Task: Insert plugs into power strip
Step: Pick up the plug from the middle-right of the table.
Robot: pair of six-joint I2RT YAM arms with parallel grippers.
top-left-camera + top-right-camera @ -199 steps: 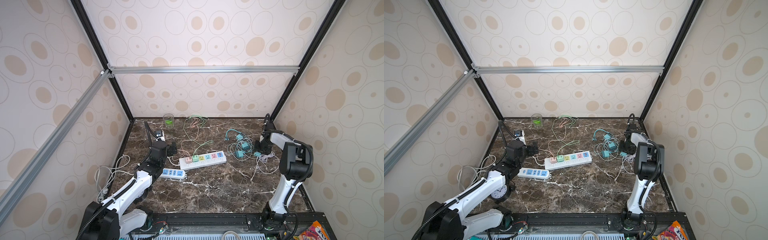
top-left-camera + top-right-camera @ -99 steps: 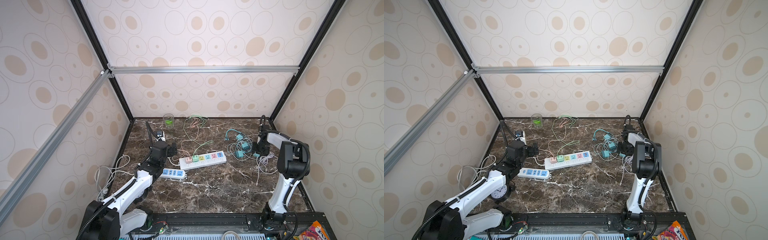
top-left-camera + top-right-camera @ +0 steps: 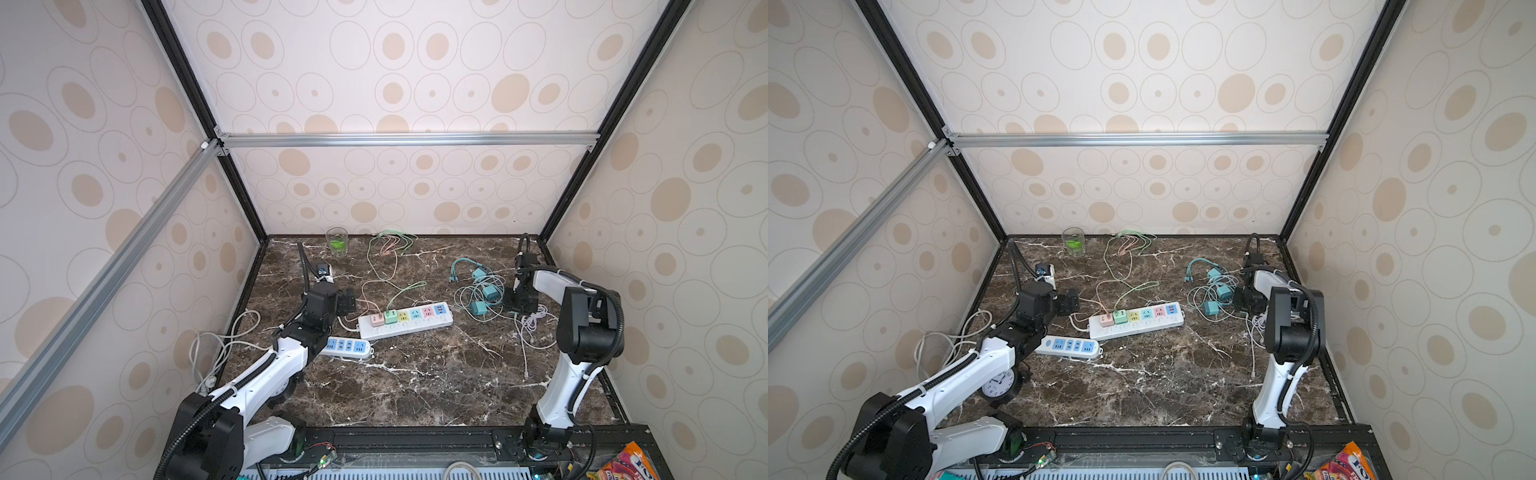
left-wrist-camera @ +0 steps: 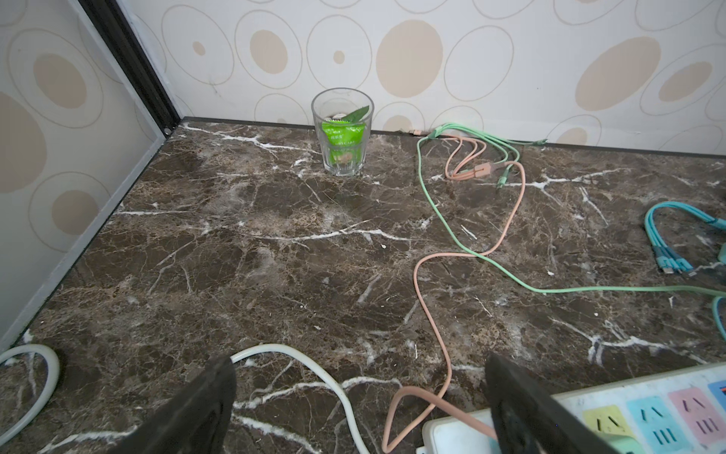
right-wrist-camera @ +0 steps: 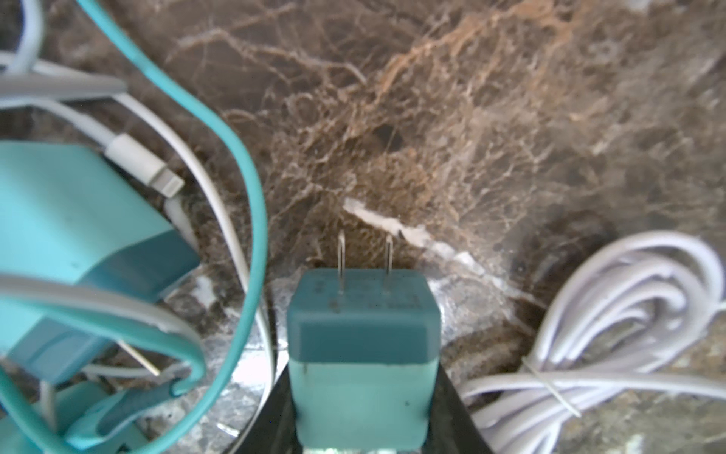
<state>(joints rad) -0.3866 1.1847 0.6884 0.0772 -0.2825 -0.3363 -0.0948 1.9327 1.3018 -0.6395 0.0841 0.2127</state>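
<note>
Right wrist view put the teal plug point(image 5: 361, 334) squarely between the jaws of the right claw point(image 5: 363, 424), which clamped its sides. It was gripped by the body, I judged, so that the two prongs point(image 5: 341, 255) stuck out clear ahead of the claw, free for a socket. Just beyond the prongs lay the marbled surface point(image 5: 491, 118). Close to one side of the claw sat a second teal plug point(image 5: 70, 236), tangled in teal and white cables point(image 5: 251, 196); close to the other side lay a tied white cable bundle point(image 5: 628, 314). Well apart from this claw, across the surface, lay the white power strip point(image 3: 405, 322), with a pink plug point(image 3: 377, 319) and a mint green plug point(image 3: 390, 317) seated at the end nearest the left claw point(image 4: 361, 365). That claw stood wide and empty just by the strip's end — placed, probably, to steady it.
</note>
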